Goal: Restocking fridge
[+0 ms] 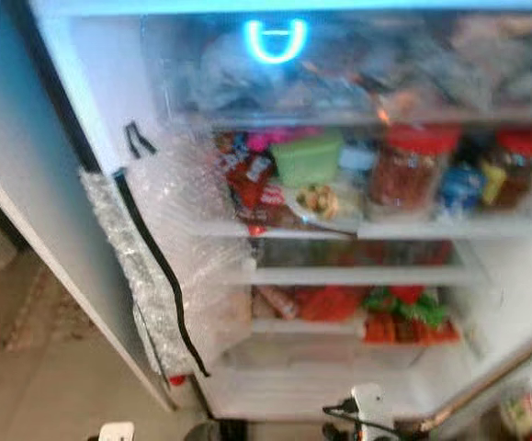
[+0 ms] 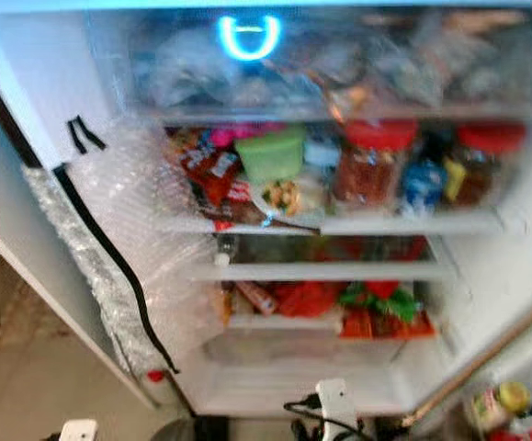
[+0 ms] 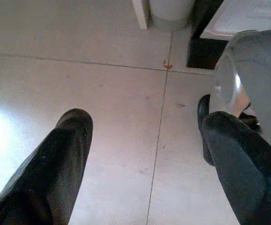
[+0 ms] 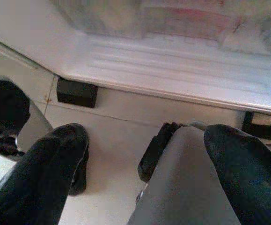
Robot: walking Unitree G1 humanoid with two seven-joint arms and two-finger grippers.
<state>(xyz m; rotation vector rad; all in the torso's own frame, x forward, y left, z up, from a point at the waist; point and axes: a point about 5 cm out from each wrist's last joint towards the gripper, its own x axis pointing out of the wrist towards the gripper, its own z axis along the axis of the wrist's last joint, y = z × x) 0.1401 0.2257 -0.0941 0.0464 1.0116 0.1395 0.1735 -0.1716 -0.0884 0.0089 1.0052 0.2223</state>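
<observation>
- Fridge (image 1: pixel 109 83) stands open before the robot, its white inner wall on the left and a blue U-shaped reflection (image 1: pixel 275 40) glowing at the top.
- Bubble wrap (image 1: pixel 169 230) with a black strip (image 1: pixel 160 266) running down it hangs over the left inner edge.
- Top compartment behind a clear front holds blurred bagged goods.
- Shelf (image 1: pixel 431 227) below carries a green lidded box (image 1: pixel 307 158), two red-lidded jars (image 1: pixel 411 165) side by side to its right, and red packets (image 1: pixel 250 184) to its left.
- Lower shelves hold more red and green packets (image 1: pixel 403 317); what they are cannot be told.
- Bottom ledge (image 4: pixel 182 65) of the fridge is white and ribbed, just above the tiled floor (image 3: pixel 102 93).
- Left gripper (image 3: pixel 144 154) hangs low over the floor, its two black fingers (image 3: pixel 62 164) spread apart and holding nothing.
- Right gripper (image 4: pixel 140 173) hangs near the fridge's bottom ledge, fingers (image 4: pixel 51 173) likewise spread and empty.
</observation>
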